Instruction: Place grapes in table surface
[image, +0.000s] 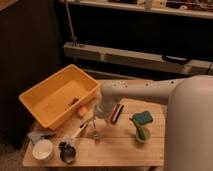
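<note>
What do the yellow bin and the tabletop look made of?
The yellow bin: probably plastic, smooth, one even colour, moulded rim. The table surface: apparently light wood, matte, plank seams showing. The hand hangs low over the table surface, beside the bin's right corner.

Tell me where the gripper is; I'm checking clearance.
In the camera view, the gripper hangs over the middle of the table surface, between the orange fruit and the striped item.
</note>
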